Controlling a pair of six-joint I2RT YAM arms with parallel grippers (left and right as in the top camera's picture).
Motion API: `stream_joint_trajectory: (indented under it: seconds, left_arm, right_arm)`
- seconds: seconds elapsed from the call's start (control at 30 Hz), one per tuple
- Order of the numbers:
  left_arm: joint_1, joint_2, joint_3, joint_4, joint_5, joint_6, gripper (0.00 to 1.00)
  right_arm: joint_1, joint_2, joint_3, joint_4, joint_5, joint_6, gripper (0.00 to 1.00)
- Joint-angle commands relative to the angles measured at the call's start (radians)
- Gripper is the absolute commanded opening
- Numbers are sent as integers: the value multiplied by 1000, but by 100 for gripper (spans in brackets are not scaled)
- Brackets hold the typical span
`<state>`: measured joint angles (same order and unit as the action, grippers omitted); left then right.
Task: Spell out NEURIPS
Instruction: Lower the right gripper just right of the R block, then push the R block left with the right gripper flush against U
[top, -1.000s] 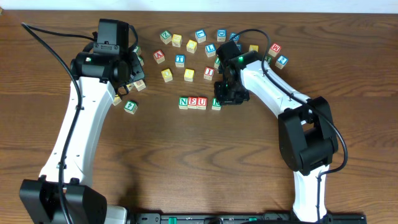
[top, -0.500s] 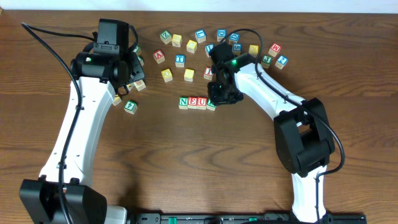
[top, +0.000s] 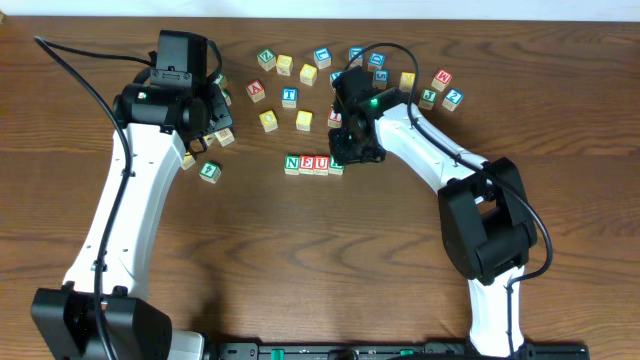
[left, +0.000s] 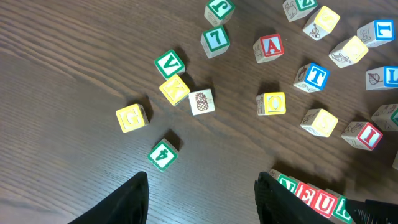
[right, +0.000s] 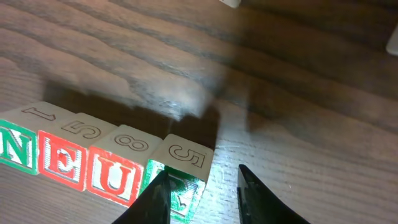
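On the wooden table (top: 300, 260), the right gripper (right: 202, 193), fingers parted and empty, has slid the green block (right: 180, 158) just left of it onto the row (right: 62, 163); three letters remain; the left gripper (left: 202, 199) hangs spread, empty

Dark brown wood-grain table (top: 300, 260), soft sheen under even light, pale strip (top: 560, 6) along far edge

The left arm (top: 112, 215) and right arm (top: 430, 145) share long, smooth white links, joined by bulky black joint housings (top: 492, 225). A thin black cable (top: 72, 72) trails along each, looping loose by the wrist. A small green light (top: 372, 100) glows on the right arm's black wrist. The left end effector (left: 202, 186) and right end effector (right: 202, 183) each have two matte black, blunt fingers (left: 121, 202)
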<state>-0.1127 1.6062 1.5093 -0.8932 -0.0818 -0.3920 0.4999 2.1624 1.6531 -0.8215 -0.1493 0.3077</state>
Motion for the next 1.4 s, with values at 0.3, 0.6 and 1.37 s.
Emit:
stream_joint_trajectory:
  seconds: [0.3,0.6,1.37]
  left_arm:
    - [5,-18,11,-5,-16,6,54]
    - [5,-18,11,-20,-16,6,54]
    - [5,-18,11,-22,-16,6,54]
  right_arm:
    - [-5,-31,-4,-9,10,-19,30]
    - [-28,-31,-7,-50,42,108,21]
    - [-38,-106,7,-108,33,88,26]
